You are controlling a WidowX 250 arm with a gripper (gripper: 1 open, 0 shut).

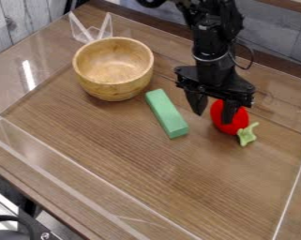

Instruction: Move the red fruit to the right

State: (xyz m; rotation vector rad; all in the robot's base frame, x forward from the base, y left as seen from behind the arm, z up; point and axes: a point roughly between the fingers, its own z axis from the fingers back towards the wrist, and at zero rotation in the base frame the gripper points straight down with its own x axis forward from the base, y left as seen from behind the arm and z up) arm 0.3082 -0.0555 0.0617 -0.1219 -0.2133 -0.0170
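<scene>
The red fruit (232, 119) lies on the wooden table at the right, its light green leafy top (248, 135) pointing toward the front right. My gripper (218, 105) hangs straight down just above and behind the fruit. Its dark fingers (198, 101) are spread apart, so the gripper is open. The fruit rests on the table between and just below the fingertips, and the fingers partly hide its upper left side.
A wooden bowl (112, 67) stands at the back left. A green rectangular block (167, 113) lies between the bowl and the fruit, left of the gripper. Low clear plastic walls (294, 192) border the table on all sides.
</scene>
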